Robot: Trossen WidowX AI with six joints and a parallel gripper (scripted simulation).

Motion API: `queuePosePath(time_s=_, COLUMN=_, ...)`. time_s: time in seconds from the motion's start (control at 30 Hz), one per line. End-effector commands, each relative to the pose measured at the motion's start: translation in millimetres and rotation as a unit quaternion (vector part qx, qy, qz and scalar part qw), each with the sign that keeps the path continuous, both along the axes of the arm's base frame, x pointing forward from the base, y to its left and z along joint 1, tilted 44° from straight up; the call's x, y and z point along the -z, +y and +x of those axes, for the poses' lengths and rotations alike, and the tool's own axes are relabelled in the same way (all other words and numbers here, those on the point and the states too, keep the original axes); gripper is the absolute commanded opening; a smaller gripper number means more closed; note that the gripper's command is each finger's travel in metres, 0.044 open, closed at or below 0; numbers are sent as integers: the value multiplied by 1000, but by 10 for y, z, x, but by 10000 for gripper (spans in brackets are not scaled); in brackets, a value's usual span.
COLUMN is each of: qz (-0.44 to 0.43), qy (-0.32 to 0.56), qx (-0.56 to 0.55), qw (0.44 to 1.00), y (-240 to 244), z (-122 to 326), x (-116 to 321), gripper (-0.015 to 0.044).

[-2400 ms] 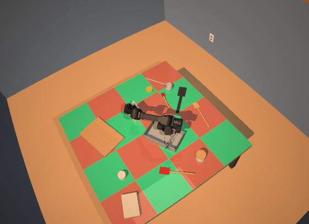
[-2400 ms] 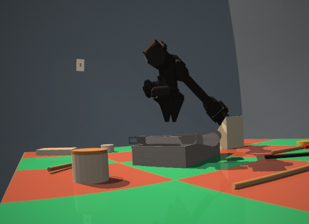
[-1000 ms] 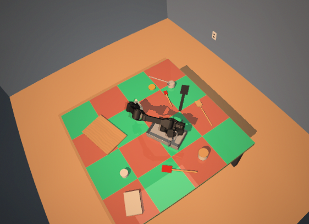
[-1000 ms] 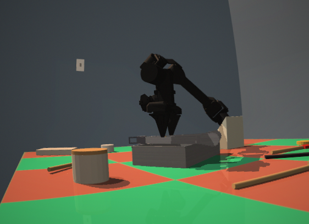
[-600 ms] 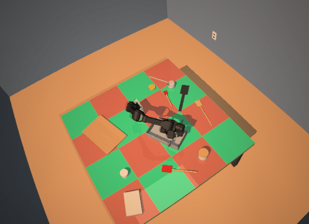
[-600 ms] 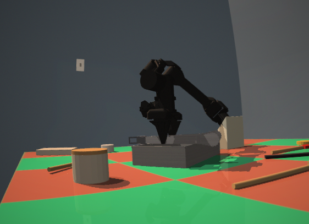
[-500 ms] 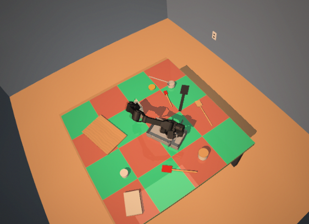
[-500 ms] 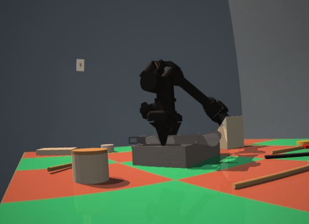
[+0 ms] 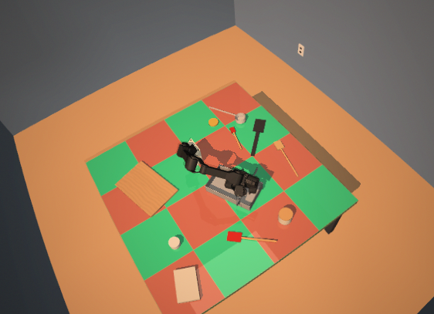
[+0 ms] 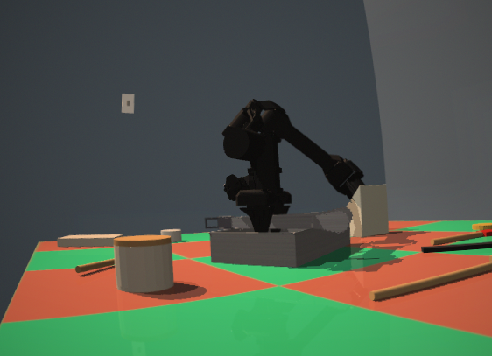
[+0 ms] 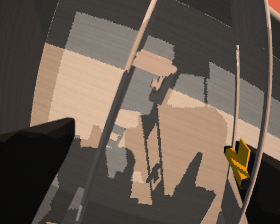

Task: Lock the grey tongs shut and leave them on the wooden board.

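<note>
The grey tongs (image 10: 326,220) (image 11: 112,112) lie open across the roasting tin (image 10: 254,249); in the wrist view their thin arms run lengthwise and spread apart. A small yellow arrow-shaped piece (image 11: 238,162) shows by the right-hand arm. My gripper (image 10: 261,229) (image 11: 157,139) is open and empty, pointing down with its fingertips low at the tin's rim. One tong arm passes between the fingers in the wrist view; the other is beside the right finger. Contact cannot be told. The wooden board (image 9: 147,189) lies flat and bare, left of the tin. My arm hides much of the tongs in the top view.
A lidded jar (image 9: 286,216) (image 10: 144,264) and a red spatula (image 9: 234,237) stand and lie near the tin. A white cup (image 9: 174,243) and a pale block (image 9: 187,285) are at the lower left. A black spatula (image 9: 259,126) and a small pan (image 9: 240,118) lie behind.
</note>
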State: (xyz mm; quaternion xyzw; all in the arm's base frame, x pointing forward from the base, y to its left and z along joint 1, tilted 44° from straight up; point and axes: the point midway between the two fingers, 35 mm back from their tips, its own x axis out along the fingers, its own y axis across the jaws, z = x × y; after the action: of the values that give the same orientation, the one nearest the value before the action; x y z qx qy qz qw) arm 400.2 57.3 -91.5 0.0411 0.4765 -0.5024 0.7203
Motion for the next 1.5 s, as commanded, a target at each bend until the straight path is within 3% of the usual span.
queuePosePath(time_s=0.0, qz=-5, qy=6, qx=-2, qw=1000, y=-35, z=-32, x=34, gripper=440)
queuePosePath(time_s=0.03, qz=0, qy=0, qx=0, qw=1000, y=-6, z=-2, x=5, gripper=414)
queuePosePath(time_s=1.47, qz=0, qy=0, qx=0, qw=1000, y=-6, z=-2, x=5, gripper=127)
